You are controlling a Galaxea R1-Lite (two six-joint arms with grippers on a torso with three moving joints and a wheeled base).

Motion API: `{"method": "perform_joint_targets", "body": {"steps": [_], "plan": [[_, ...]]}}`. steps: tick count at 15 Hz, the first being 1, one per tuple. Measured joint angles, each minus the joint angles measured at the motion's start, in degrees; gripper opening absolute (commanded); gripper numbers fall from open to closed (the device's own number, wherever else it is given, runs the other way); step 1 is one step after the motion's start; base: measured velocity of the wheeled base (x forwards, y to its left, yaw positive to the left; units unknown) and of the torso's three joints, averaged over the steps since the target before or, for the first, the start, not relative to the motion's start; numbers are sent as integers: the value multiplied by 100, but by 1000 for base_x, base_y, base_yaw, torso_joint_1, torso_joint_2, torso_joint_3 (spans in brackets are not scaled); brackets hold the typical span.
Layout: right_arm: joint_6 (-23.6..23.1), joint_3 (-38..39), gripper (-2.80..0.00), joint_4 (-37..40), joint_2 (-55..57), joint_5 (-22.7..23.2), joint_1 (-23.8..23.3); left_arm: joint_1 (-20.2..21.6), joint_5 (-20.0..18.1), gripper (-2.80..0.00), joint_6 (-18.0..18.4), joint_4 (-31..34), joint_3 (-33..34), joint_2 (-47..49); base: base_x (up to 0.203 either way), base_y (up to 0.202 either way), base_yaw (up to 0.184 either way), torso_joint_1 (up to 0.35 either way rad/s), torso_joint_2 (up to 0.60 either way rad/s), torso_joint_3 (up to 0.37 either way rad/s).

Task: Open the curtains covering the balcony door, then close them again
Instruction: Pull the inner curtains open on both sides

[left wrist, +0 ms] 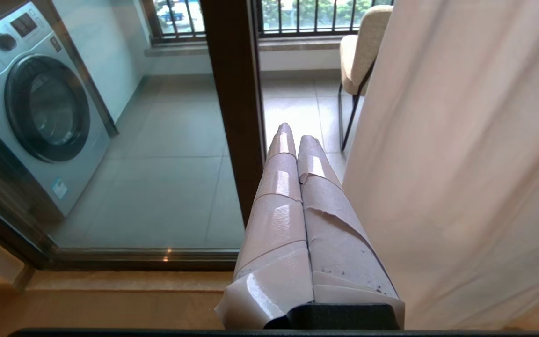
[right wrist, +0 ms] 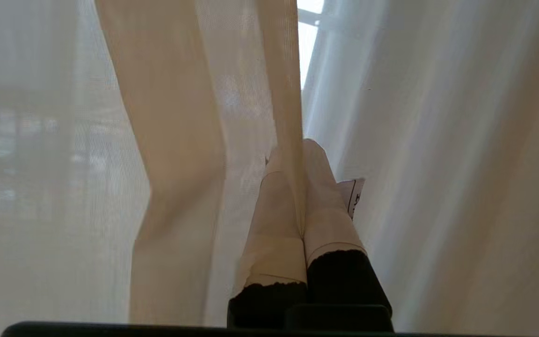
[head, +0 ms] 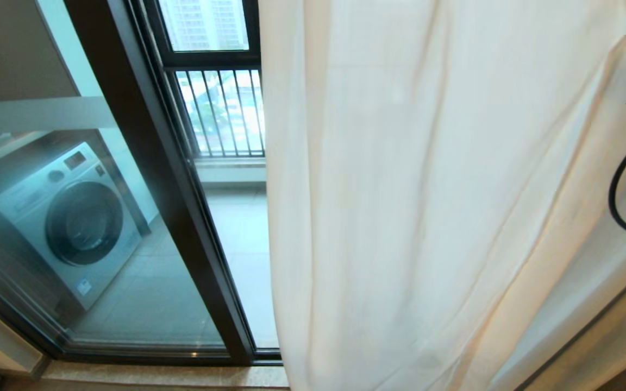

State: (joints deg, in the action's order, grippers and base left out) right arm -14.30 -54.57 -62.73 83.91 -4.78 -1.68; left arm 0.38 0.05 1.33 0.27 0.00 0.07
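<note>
Curtains (head: 427,206) are hanging over the right part of the head view in long cream folds, their left edge falling straight down beside the dark upright of the balcony door (head: 144,163) and leaving the glass to the left uncovered. Through that glass a washing machine (head: 68,222) is standing on the tiled balcony floor (head: 242,244), and a black-barred railing (head: 223,111) is showing further back under a window. A frosted white band is crossing the left glass panel. A black cable (head: 620,201) is looping in front of the fabric at the right edge of the head view. In the left wrist view the left gripper (left wrist: 296,135) is pointing toward the door frame with its two taped fingers (left wrist: 279,187) pressed together and holding nothing, the curtain's edge hanging just beside it. A chair (left wrist: 358,56) with a pale cushion is standing on the balcony, partly hidden behind the fabric. In the right wrist view the right gripper (right wrist: 297,152) is sitting among the sheer folds with its taped fingers (right wrist: 325,206) drawn together, and one narrow fold of the curtain (right wrist: 293,117) is running down between them, pinched there. Brighter light is showing through a slit between the two panels above the fingertips.
</note>
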Motion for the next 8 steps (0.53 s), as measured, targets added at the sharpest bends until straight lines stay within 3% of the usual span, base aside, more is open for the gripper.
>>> {"method": "perform_joint_targets", "body": {"steps": [8], "plan": [[-4,13,-280,0,-4,-3,2,6,2,-280,-1,-2,0,0,0,-188,0,3,2,4]]}}
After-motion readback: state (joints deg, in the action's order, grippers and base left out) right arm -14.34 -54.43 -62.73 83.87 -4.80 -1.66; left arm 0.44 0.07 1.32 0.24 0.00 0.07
